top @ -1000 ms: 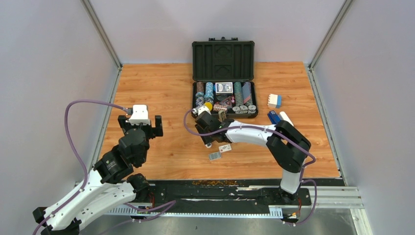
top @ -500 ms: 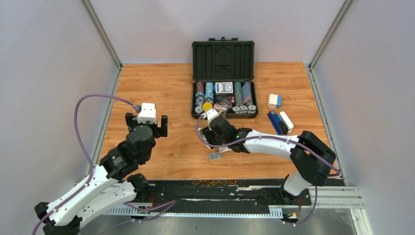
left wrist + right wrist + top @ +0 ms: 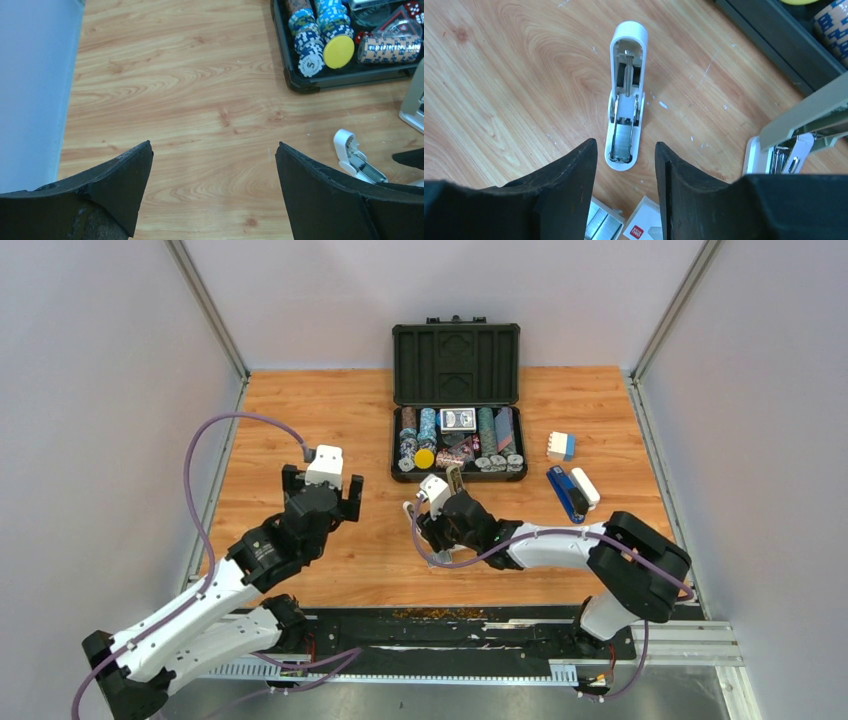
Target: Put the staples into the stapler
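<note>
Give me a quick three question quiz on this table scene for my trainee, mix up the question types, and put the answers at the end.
1. True or false: the left gripper is holding something.
2. In the right wrist view, what lies on the table in line with the gap of the right gripper? A) a pen B) a white stapler lying open C) a deck of cards
3. Fill in: the round disc among the chips in the black case is coloured ____.
Key: 1 false, it is open and empty. 2 B. 3 yellow.
</note>
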You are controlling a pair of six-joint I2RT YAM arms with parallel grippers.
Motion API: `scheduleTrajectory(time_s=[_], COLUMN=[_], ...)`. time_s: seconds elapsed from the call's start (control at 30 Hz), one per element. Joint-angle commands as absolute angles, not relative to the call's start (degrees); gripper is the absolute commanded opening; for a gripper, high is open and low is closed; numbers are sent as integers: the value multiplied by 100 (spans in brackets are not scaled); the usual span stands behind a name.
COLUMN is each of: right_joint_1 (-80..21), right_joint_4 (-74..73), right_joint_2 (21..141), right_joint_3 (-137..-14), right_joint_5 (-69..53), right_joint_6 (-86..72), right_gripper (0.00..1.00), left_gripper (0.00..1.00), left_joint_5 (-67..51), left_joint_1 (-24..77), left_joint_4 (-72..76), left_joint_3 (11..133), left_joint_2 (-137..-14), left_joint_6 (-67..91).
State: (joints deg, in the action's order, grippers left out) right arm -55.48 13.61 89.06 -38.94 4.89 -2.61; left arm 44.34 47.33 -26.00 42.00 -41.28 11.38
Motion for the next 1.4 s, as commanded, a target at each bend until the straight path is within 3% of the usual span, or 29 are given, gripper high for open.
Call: scheduleTrajectory(time_s=[0.0, 0.43, 0.73, 0.9, 1.37], right_joint_1=[-5581, -5599, -5616, -5618, -5616], right_joint_4=[2106, 2336, 2419, 2508, 2698], right_joint_2=[9106, 9442, 9501, 9496, 9435], right_joint_3=[-3844, -3680, -3594, -3530, -3438], right_joint_5=[370, 415, 439, 463, 520], right_joint_6=[-36, 149, 224, 251, 235], right_gripper=[46, 37, 22, 13, 12], left_gripper=[100, 97, 89, 73, 28], left_joint_5=[3791, 1374, 537, 78, -483], left_joint_1=[4599, 3419, 3295, 3304, 3622], left_joint_4=[-2483, -1303, -529, -260, 284], left_joint_3=[4401, 4080, 4210, 4262, 4017], left_joint_2=[-4389, -5872, -7158, -7751, -8089], left_joint_6=[1925, 3673, 4180, 4433, 4871])
